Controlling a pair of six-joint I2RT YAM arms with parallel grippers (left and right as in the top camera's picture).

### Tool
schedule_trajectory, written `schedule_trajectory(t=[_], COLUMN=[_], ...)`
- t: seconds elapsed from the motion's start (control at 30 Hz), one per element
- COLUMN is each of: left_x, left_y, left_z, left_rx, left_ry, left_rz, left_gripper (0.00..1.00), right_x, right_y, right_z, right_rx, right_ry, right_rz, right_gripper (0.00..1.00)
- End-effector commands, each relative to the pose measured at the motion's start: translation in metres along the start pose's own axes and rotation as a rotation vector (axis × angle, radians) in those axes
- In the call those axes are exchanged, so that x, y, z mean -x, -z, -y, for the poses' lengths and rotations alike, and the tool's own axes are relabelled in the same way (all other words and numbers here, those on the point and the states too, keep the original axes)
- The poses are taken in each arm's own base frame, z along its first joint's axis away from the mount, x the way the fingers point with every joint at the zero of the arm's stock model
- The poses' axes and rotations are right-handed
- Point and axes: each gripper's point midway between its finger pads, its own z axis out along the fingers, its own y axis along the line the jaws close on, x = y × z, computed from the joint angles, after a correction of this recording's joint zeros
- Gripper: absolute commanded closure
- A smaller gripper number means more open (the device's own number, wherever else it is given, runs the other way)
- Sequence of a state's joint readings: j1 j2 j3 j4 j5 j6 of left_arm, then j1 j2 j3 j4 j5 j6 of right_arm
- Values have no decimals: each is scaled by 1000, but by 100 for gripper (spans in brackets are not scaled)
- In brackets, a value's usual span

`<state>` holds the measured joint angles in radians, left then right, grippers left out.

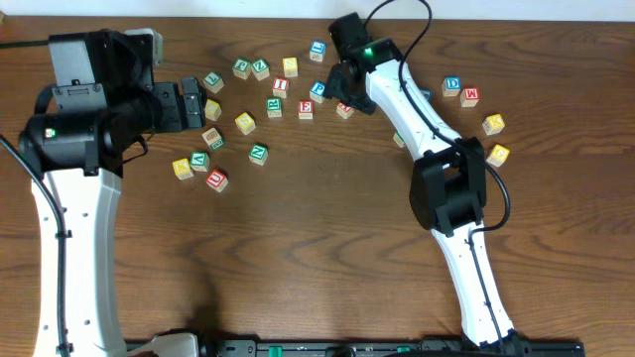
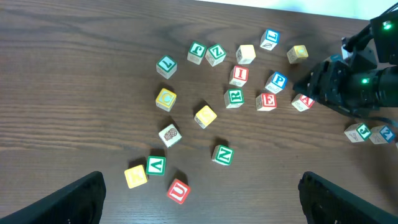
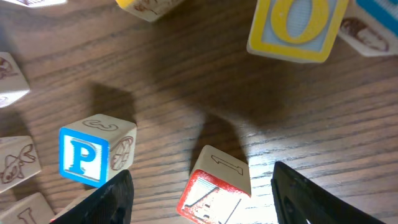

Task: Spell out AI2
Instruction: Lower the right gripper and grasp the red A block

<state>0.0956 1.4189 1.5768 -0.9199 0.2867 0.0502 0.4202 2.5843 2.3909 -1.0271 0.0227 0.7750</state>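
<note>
A red A block (image 3: 214,193) lies tilted on the table between my right gripper's (image 3: 202,177) open fingers, which are not touching it. In the overhead view the right gripper (image 1: 344,94) hovers over that block (image 1: 344,110); the left wrist view shows it too (image 2: 302,101). A red I block (image 1: 280,85) sits further left, also in the left wrist view (image 2: 239,74). I cannot make out a block with a 2. My left gripper (image 1: 201,103) is open and empty, above the left cluster, its fingers wide apart in the left wrist view (image 2: 199,205).
Several letter blocks are scattered over the wooden table: blue P (image 3: 84,155), red E (image 1: 306,109), green N (image 2: 222,154), red U (image 2: 178,190). A yellow-and-blue O block (image 3: 298,25) lies beyond the A. More blocks (image 1: 469,96) sit at the far right.
</note>
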Motion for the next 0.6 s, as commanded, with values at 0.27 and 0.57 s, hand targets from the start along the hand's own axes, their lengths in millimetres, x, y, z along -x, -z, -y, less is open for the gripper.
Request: schedule_trajectory(t=[0.27,0.57], left_x=[6,6], left_y=[4,4], left_z=[1,1], left_rx=[-6,-6], left_ry=[-9,-9], left_rz=[14,14], left_gripper=[2,2], right_x=[-12,-14], right_y=[-24,-24], right_z=[10,13], right_rx=[-22,-28], right_ry=[-38,143], right_rz=[-21,-32], right_gripper=[41,57])
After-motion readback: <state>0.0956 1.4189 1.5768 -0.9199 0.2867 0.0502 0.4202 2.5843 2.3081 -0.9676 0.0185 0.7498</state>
